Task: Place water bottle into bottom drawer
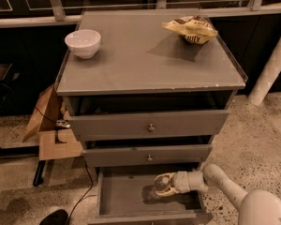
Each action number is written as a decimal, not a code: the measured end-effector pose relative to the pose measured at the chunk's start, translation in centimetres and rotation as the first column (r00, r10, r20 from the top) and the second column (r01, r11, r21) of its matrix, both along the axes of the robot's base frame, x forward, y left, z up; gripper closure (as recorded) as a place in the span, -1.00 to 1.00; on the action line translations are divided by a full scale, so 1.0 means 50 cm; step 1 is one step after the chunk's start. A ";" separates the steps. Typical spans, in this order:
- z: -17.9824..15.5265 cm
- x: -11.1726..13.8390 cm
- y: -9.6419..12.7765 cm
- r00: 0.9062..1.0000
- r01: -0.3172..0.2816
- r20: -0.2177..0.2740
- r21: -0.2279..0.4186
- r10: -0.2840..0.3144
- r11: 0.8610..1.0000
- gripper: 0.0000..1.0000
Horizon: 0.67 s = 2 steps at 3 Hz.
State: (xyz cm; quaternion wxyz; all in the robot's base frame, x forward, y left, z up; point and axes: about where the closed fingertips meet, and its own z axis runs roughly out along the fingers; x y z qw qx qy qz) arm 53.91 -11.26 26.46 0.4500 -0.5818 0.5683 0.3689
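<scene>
My gripper (161,184) reaches in from the right, low inside the open bottom drawer (126,196), just above its grey floor. Its pale fingers (165,191) are closed around a small round clear object that looks like the water bottle (159,182), seen end-on. The label and cap do not show. A dark shadow lies on the drawer floor under the gripper. The arm (225,184) comes over the drawer's right side.
Two wider drawers with round knobs (151,127) sit above, slightly open. On the cabinet top are a white bowl (83,42) at the left and a crumpled chip bag (192,29) at the back right. Cardboard (49,125) and cables lie on the floor to the left.
</scene>
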 end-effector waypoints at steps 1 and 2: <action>-0.020 0.002 -0.003 1.000 0.003 0.002 -0.037 -0.002 0.999 1.00; -0.042 0.009 -0.008 1.000 0.014 -0.013 -0.048 -0.015 0.999 1.00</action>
